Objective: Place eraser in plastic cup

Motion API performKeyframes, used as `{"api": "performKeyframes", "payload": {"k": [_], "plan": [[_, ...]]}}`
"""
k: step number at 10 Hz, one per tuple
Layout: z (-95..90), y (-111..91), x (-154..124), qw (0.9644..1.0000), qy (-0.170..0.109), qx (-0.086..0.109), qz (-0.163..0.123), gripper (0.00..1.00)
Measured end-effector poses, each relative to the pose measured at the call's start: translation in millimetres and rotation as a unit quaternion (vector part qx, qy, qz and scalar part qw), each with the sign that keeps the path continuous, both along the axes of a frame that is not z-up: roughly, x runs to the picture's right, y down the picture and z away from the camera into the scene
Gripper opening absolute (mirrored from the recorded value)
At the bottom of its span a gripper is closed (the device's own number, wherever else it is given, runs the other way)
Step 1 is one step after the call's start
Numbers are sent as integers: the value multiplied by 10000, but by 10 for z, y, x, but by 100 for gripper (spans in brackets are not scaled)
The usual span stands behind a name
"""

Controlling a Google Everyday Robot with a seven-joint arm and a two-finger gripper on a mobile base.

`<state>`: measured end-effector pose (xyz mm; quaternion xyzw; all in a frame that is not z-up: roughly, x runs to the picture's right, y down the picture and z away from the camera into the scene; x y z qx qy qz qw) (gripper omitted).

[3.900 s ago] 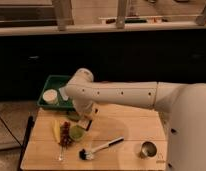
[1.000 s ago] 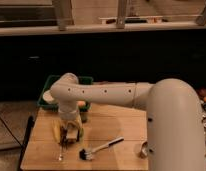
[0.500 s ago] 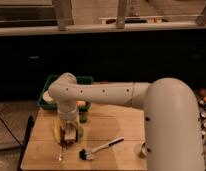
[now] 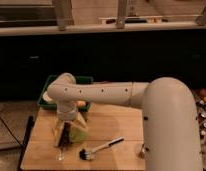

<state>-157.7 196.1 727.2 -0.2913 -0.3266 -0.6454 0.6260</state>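
My gripper (image 4: 69, 129) points straight down over the left part of the wooden table (image 4: 116, 120), at the end of the white arm (image 4: 101, 93) that reaches in from the right. The pale-green plastic cup (image 4: 79, 133) stands right under and beside it, partly covered by it. A small dark shape (image 4: 66, 136) at the gripper's tip, next to the cup, may be the eraser. It is not held, but I cannot tell whether it is in the cup.
A thin metal spoon lies just front-left of the cup. A black-and-white dish brush (image 4: 101, 148) lies to the front right. A steel cup (image 4: 142, 149) peeks out beside my arm. A green tray (image 4: 45, 97) with a white dish sits behind the table's left end.
Since 3.9 s ago the arm has swung left and lowered the gripper over the cup. Over the last second it has barely moved.
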Motion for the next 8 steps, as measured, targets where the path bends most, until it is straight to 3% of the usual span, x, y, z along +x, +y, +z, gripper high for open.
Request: {"api": "performKeyframes", "payload": {"k": [5, 8], "plan": [[-49, -67, -8, 10000, -24, 85, 20, 80], [-145, -199, 35, 9994, -86, 235, 245, 80]]}}
